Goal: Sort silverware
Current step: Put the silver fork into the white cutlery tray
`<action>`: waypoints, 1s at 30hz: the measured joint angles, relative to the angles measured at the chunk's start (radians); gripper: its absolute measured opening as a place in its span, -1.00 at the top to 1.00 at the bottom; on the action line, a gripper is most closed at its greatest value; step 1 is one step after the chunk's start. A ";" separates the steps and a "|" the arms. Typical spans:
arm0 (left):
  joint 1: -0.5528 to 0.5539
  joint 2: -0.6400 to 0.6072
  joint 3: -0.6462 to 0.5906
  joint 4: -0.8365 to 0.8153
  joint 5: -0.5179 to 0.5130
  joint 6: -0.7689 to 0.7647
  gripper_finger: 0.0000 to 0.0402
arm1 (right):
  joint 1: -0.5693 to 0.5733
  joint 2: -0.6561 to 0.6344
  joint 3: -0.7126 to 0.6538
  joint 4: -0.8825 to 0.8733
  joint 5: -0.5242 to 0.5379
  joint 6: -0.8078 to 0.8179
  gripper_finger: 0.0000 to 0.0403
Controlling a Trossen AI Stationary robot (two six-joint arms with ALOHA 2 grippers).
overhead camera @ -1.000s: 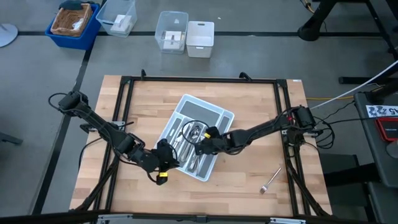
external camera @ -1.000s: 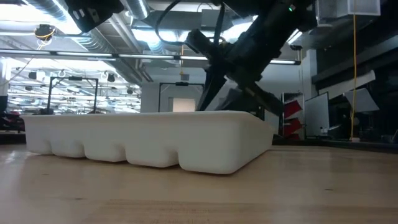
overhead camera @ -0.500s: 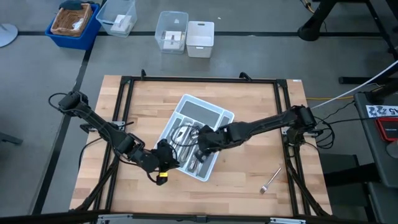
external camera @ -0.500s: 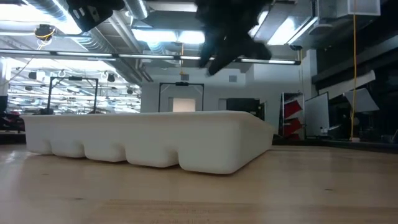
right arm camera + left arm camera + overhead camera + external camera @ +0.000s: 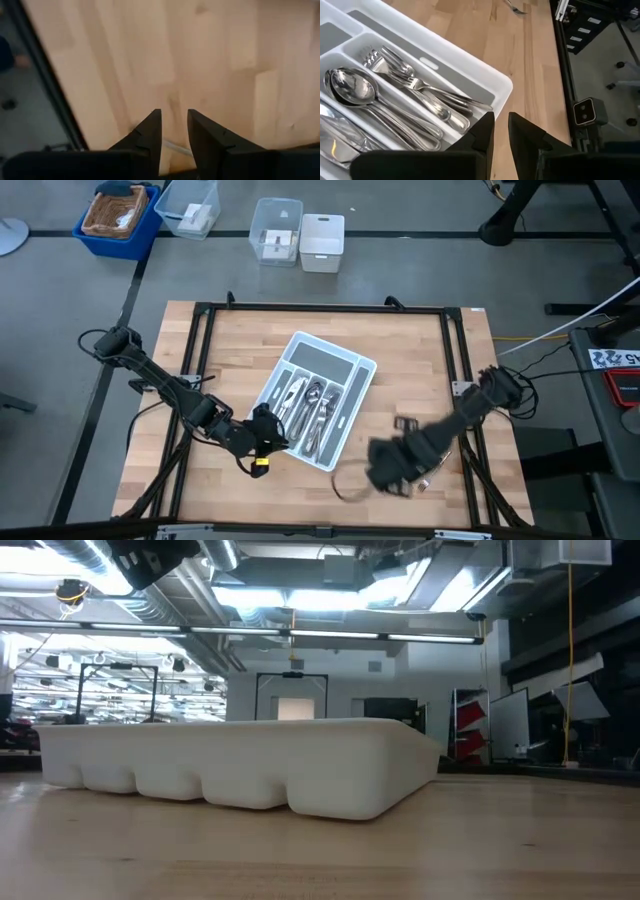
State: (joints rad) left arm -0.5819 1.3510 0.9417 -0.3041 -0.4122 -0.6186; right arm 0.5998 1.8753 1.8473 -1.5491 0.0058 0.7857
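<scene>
Your wooden table (image 5: 400, 370) carried the grey tray (image 5: 352, 396) near its middle, set at a slant. Most of the silverware (image 5: 310, 408) lay sorted in the tray's slots: forks (image 5: 415, 87) in one, spoons (image 5: 355, 92) beside them. One stray fork (image 5: 436, 469) lay on the table, well apart from the tray. Your left gripper (image 5: 500, 131) sat just beside the tray's near corner, fingers a narrow gap apart, holding nothing. Your right gripper (image 5: 174, 129) hung over bare wood near the stray fork, fingers slightly parted and empty.

A wooden table (image 5: 400, 370) carries a grey cutlery tray (image 5: 352, 376) and one loose fork (image 5: 437, 469)
</scene>
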 joint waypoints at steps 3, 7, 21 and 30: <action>0.001 0.000 0.000 0.000 -0.003 -0.001 0.77 | 0.103 0.001 -0.034 -0.001 0.000 0.018 0.53; 0.001 0.000 0.000 0.000 -0.003 0.001 0.77 | 0.221 0.000 -0.100 -0.006 0.000 0.013 0.53; 0.002 0.000 0.000 0.001 -0.004 -0.062 0.77 | 0.439 0.001 -0.485 0.178 -0.067 -0.056 0.53; 0.002 0.000 0.000 0.001 -0.013 -0.174 0.77 | 0.443 -0.036 -0.632 0.333 -0.024 -0.140 0.53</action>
State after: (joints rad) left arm -0.5800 1.3510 0.9417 -0.3031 -0.4247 -0.7921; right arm 1.0428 1.8398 1.2148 -1.2165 -0.0187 0.6456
